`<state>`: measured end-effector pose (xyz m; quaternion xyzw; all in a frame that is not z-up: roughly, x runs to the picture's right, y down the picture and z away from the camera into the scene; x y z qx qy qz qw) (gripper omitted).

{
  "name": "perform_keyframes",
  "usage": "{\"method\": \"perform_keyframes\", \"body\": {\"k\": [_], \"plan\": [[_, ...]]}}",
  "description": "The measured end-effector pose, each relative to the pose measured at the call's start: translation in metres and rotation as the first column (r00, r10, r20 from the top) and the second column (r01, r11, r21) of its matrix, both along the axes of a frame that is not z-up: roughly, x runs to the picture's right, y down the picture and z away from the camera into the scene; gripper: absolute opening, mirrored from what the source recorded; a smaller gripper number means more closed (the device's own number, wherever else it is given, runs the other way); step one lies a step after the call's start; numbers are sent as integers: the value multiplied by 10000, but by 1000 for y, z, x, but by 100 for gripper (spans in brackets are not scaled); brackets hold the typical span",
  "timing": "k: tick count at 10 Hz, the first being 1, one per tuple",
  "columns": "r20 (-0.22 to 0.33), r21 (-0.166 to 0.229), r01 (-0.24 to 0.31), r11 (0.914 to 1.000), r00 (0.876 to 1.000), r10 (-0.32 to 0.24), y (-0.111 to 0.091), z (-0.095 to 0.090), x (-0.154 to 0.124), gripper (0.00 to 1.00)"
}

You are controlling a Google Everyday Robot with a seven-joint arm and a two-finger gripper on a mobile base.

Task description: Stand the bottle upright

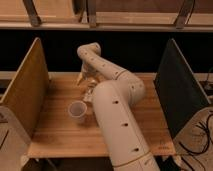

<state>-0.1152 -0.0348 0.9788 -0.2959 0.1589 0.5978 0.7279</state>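
The cream-white bottle [89,94] lies on the wooden table [55,130], just behind the cup. Only part of it shows at the left edge of my big white arm [117,120]. My gripper [82,79] hangs over the back of the table, a little behind and above the bottle, pointing down. I cannot tell whether it touches the bottle.
A translucent whitish cup [76,111] stands upright in front of the bottle. A tan side panel [25,90] walls the table's left, a dark panel [177,92] its right. The arm covers the table's middle; the dark bar is hidden behind it.
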Motion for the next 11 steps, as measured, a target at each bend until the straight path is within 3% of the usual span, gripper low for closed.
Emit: {"method": "perform_keyframes", "body": {"k": [2, 7, 11], "plan": [[-66, -266, 143, 9995, 9999, -145, 9, 10, -8, 80], [-716, -1064, -10, 9943, 9974, -67, 34, 37, 9, 80], [-729, -1084, -138, 9940, 9973, 59, 38, 52, 16, 80]]}}
